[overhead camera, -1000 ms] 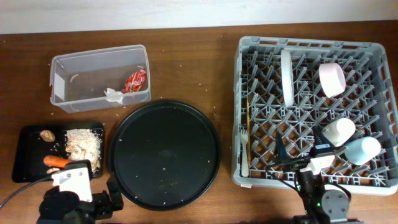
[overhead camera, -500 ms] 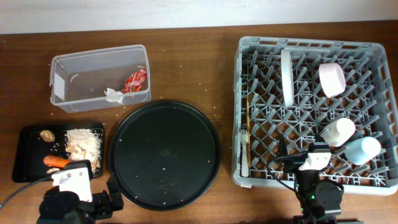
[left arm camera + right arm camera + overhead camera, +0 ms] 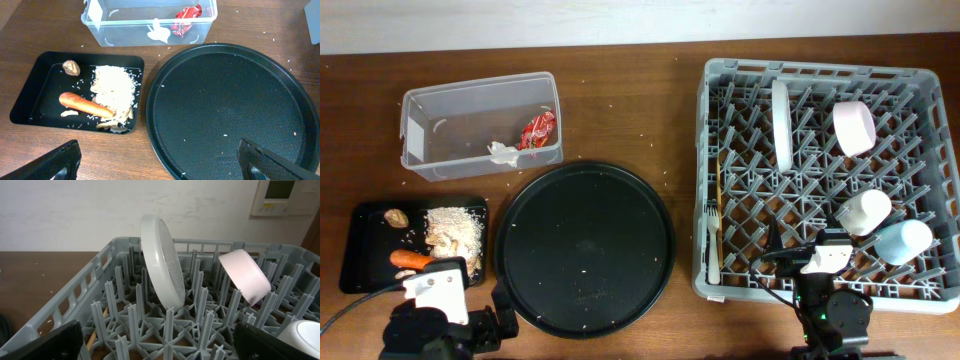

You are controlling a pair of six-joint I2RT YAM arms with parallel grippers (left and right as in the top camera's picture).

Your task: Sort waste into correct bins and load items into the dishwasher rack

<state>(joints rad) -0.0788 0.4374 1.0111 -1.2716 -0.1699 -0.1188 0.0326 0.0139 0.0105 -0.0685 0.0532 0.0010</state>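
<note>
The grey dishwasher rack [image 3: 932, 190] holds the white plate [image 3: 781, 125] on edge, the pink bowl [image 3: 854, 127], the cream cup [image 3: 864, 211], the blue cup [image 3: 904, 240], the white fork [image 3: 713, 240] and the stick [image 3: 719, 185]. The clear tub [image 3: 420, 120] holds the red wrapper [image 3: 537, 130] and white tissue [image 3: 502, 152]. The black tray [image 3: 365, 250] holds rice crumbs [image 3: 455, 230], the carrot [image 3: 410, 259] and the brown lump [image 3: 395, 216]. My left gripper [image 3: 160, 162] is open and empty near the front edge. My right gripper [image 3: 159, 340] is open and empty over the rack's front part.
A large round black tray [image 3: 584, 249] with a few crumbs lies between the black tray and the rack. Small crumbs dot the wooden table. A wall with a white panel [image 3: 285, 197] stands behind the rack.
My right arm has moved down a little over the front part of the rack, then held still. The left arm and all objects have not moved.
</note>
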